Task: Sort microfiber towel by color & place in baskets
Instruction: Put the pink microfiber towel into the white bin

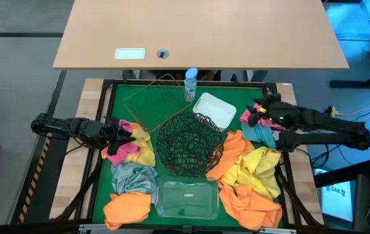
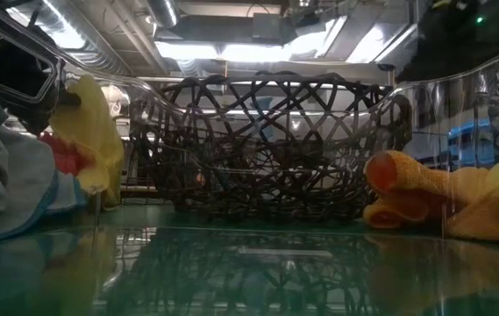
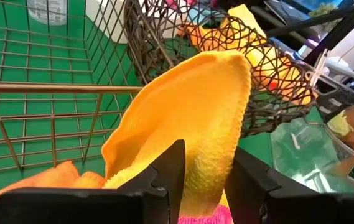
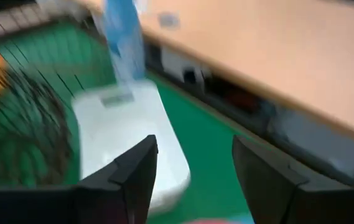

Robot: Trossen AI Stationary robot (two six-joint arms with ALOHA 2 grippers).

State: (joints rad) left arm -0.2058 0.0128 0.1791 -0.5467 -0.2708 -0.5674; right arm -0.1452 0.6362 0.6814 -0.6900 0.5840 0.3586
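Note:
My left gripper [image 1: 125, 134] is at the table's left, beside the black wire bowl [image 1: 190, 144], shut on a yellow towel [image 3: 195, 106] that lies over a pink towel [image 1: 121, 151]. My right gripper [image 4: 194, 177] hovers open at the right, over a pink towel [image 1: 252, 117] and a teal towel [image 1: 264, 134], facing the white tray [image 4: 124, 134]. A grey towel [image 1: 134, 177] and an orange towel [image 1: 127, 208] lie at the near left. Orange and yellow towels [image 1: 253, 172] are piled at the near right. The copper wire basket [image 1: 155, 103] stands at the far left, the clear tub [image 1: 186, 198] at the near edge. My left gripper pinches the yellow towel between its two fingers [image 3: 167, 171] at a bunched fold [image 3: 204, 158]; how many layers, I cannot tell. The cloth reaches out past the fingertips and, in the low view, hangs slack [image 2: 93, 132] beside the wire bowl, above the pink towel.
A blue-capped bottle [image 1: 190, 84] stands at the far edge between the copper basket and the white tray. A wooden desk [image 1: 201, 32] lies beyond the table. The wire bowl fills the middle, and towels crowd both near corners.

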